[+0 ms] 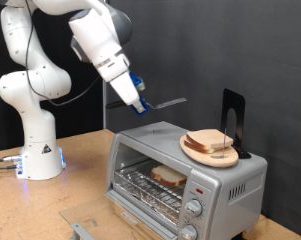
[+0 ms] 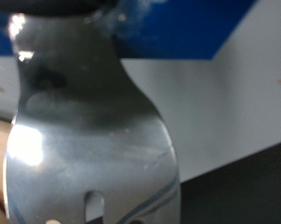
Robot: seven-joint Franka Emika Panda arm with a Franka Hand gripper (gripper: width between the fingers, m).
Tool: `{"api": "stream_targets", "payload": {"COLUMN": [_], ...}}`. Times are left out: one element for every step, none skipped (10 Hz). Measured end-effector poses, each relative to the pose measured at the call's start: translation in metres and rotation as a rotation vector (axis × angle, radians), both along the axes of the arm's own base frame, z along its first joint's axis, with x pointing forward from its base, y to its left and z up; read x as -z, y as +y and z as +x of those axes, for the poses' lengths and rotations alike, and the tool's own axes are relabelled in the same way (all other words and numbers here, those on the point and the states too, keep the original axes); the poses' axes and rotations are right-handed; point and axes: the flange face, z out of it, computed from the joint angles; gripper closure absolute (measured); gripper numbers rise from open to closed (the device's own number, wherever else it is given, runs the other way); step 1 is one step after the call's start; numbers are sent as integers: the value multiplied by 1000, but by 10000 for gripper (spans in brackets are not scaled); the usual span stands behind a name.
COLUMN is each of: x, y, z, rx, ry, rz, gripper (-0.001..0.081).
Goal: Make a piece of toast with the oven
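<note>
Gripping what looks like a metal fork or spatula (image 1: 168, 102) in my closed gripper (image 1: 138, 100), I hover above the oven (image 1: 185, 165), where a piece of toast (image 1: 168, 176) lies on the rack below, long handle pointing toward the exterior view's left.

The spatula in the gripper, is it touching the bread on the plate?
Apart. In the exterior view the spatula hangs in the air above the oven, with dark background visible between its blade and the bread on the plate.
</note>
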Motion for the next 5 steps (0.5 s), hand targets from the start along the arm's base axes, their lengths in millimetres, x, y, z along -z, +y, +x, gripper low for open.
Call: {"api": "stream_targets", "payload": {"x": [4,10,16,22,28], "y": [13,22,29,32,34], "z": [-2,-3,-2,-1,0], "rx": [0,5,12,18,22], "ry": [4,10,15,19,25], "rz": [-13,-26,-35,-42,-48], "gripper": [406,406,406,406,406]}}
